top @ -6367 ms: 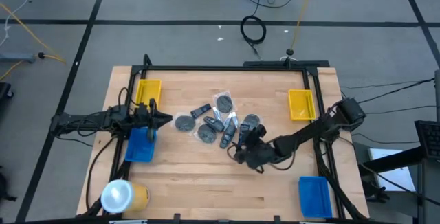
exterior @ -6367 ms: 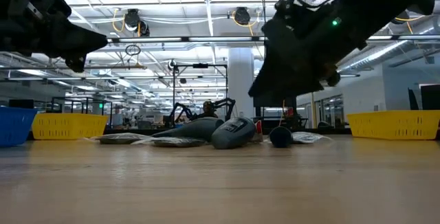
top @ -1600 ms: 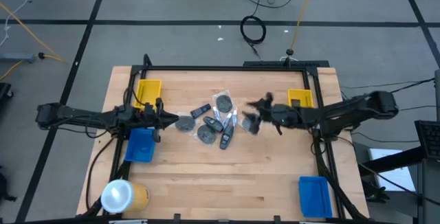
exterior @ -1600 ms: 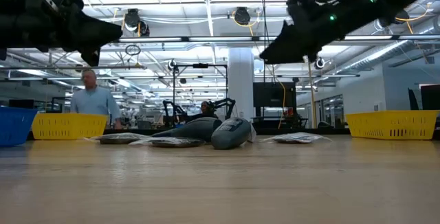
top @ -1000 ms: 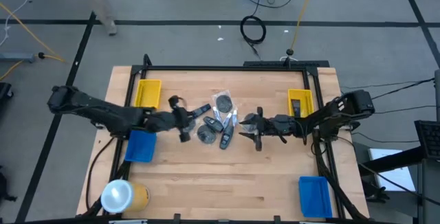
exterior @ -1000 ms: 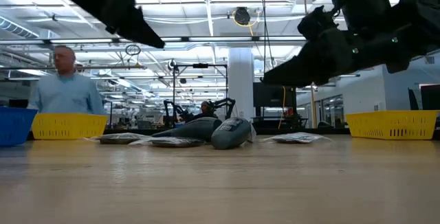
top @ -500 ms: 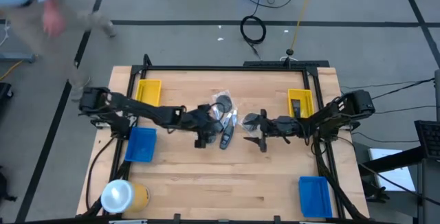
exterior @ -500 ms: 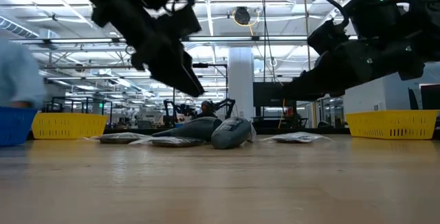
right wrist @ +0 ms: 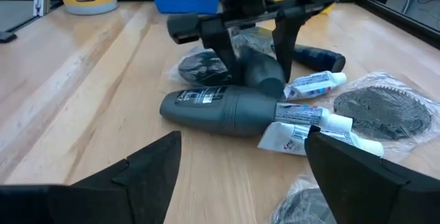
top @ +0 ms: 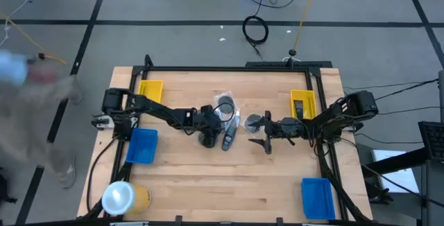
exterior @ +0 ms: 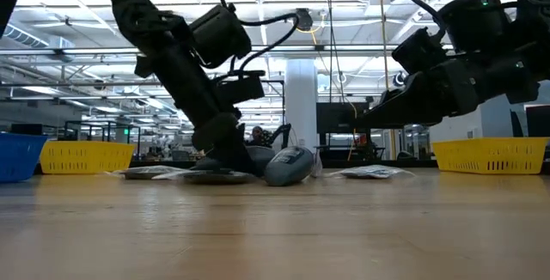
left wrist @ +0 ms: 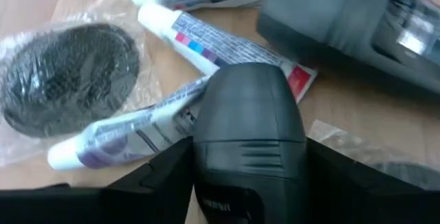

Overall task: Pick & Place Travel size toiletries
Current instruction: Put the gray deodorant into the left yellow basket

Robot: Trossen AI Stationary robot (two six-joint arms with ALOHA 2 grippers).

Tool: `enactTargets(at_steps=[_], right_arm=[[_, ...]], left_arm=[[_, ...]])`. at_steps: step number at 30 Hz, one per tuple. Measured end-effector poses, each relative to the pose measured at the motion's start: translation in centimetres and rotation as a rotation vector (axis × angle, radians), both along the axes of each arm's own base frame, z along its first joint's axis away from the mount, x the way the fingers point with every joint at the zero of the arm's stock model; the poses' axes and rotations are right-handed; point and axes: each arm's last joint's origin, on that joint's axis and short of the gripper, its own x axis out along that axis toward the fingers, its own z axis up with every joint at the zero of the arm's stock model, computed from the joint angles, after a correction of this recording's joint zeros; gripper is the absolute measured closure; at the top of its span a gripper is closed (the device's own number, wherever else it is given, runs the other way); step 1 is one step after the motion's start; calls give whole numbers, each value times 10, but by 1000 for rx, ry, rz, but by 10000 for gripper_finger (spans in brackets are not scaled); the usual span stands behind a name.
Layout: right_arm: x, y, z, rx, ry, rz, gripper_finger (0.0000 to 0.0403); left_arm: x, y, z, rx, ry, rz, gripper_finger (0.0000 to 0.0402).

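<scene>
Dark bottle stands between left gripper fingers, jaws apart, not clamped, mid-table among tubes and bagged discs. Judged light, rigid, smooth; grip across body. Right gripper hovers near pile, wide open, empty.
</scene>
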Motion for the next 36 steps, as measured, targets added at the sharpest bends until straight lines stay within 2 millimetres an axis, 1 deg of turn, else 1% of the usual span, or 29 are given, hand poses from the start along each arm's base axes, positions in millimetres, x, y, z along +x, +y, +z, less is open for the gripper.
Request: enactTargets(at_steps=[4, 6, 9, 12, 15, 17, 20, 22, 26, 28, 32, 36], right_arm=[[0, 0, 0, 33, -4, -11, 104], [0, 0, 1, 60, -9, -20, 104], [0, 0, 0, 89, -3, -31, 106], [-1, 0, -1, 100, 2, -35, 109], [-4, -1, -3, 97, 13, -39, 110], [-7, -1, -5, 88, 19, -63, 110], [-11, -3, -8, 71, 30, -111, 110], [-12, -4, -9, 59, 35, -133, 110], [-13, -4, -9, 56, 37, -137, 110], [-13, -4, -9, 56, 37, -137, 110], [-13, -4, -9, 56, 37, -137, 110], [-13, -4, -9, 57, 37, -134, 110]], left_arm=[[-1, 0, 1, -39, -6, 48, 209], [-2, 0, 5, -62, -13, 77, 212], [-7, -1, 19, -80, -34, 145, 212], [-17, -4, 42, -84, -59, 223, 211], [-36, -5, 73, -78, -99, 335, 203], [-53, -2, 94, -85, -125, 454, 202], [-88, 13, 116, -109, -119, 683, 204], [-113, 26, 124, -137, -84, 842, 206], [-152, 51, 127, -114, 23, 1125, 199], [-166, 63, 126, -71, 83, 1232, 197], [-181, 87, 117, -63, 125, 1367, 201], [-189, 108, 96, -68, 155, 1421, 202]])
